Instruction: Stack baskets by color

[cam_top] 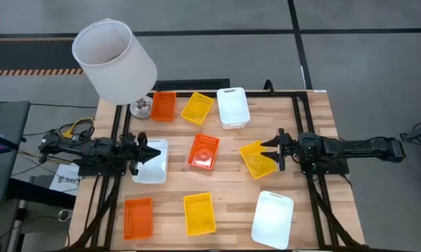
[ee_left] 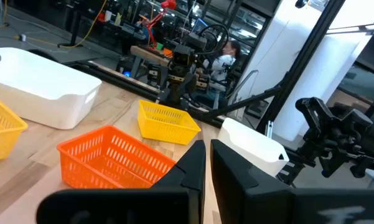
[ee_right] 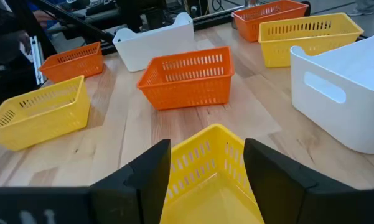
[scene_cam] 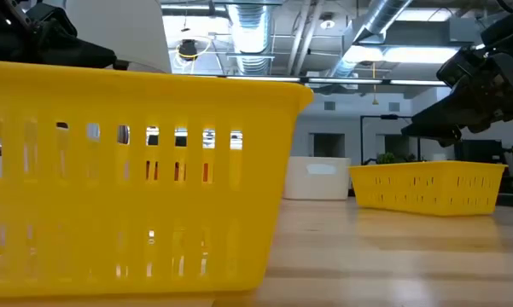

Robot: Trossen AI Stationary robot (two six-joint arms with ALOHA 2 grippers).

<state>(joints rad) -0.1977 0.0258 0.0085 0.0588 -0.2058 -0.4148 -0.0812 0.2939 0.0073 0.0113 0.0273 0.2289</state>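
Filling the low view's foreground is a yellow basket, the front one, sitting near the table's front edge. Landmark: the centre orange basket in mid-table.

Going left to right from it: far left, the left gripper is hovering clenched, empty, over a white basket just left of the centre orange basket. Front-left of the landmark an orange basket is lying alone; behind-left another orange one is sitting by a lampshade. Directly behind, a yellow basket; behind-right, a white one. Just right of the landmark, the tilted yellow basket is sitting below the right gripper fingers, which are part open above it, not clamped yet. Front-right, a white basket.

Nothing is stacked so far. Step in hand, as I judge it: waiting above the tilted yellow basket. Next move calls for closing on its wall, lifting clear, nesting it squarely into another yellow one.
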